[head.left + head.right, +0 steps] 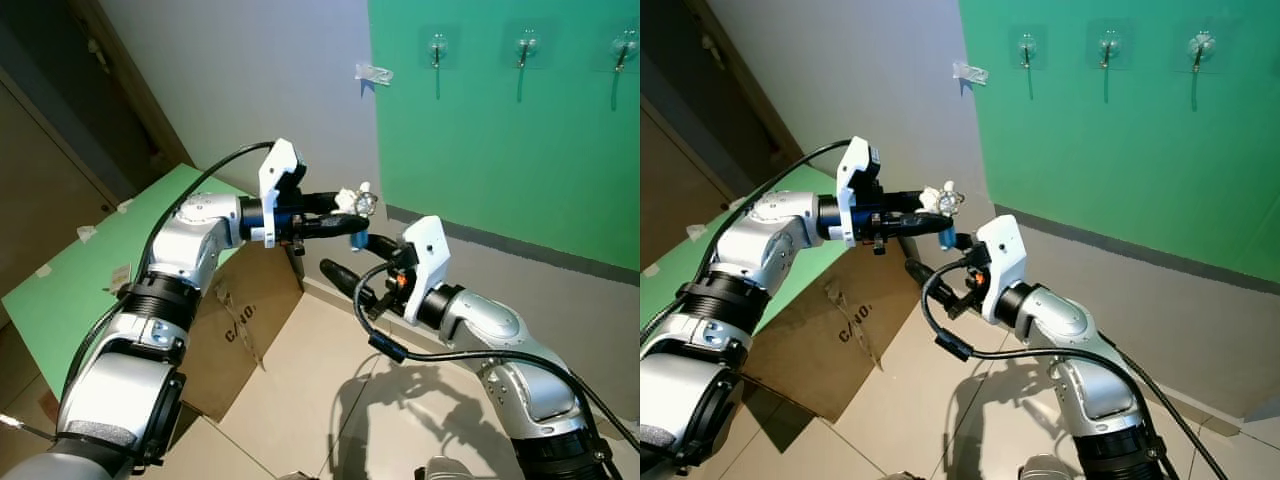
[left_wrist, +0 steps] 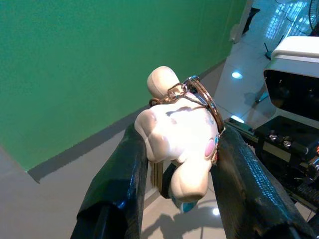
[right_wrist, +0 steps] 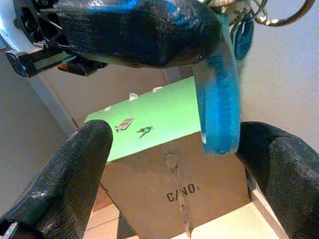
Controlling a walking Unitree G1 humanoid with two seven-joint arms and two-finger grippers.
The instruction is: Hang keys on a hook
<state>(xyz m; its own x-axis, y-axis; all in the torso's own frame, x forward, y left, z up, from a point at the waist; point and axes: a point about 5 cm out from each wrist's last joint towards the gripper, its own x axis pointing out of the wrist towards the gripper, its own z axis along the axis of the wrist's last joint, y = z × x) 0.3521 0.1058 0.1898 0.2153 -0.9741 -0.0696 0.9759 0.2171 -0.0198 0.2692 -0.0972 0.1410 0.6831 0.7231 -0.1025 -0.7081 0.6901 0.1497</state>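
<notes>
We see the left gripper (image 1: pixel 345 212) pinching the keys (image 2: pixel 185 133) between rubbery, finely textured black fingers (image 2: pixel 117 181). The charm on them looks like smooth, glossy cream plastic, ringed by a thin coppery metal loop. A translucent blue plastic tag (image 3: pixel 218 94) hangs beneath, shiny along its edge. The right gripper (image 1: pixel 355 258) has the same matt, grainy black fingers (image 3: pixel 75 174), spread apart. Both arms are brushed silver metal with white plastic housings. The hooks (image 1: pixel 525 47) on the matt green wall panel (image 1: pixel 500 150) look like clear plastic with metal. The box (image 1: pixel 245 320) is dull brown cardboard, and the floor tiles (image 1: pixel 310 390) are glossy
</notes>
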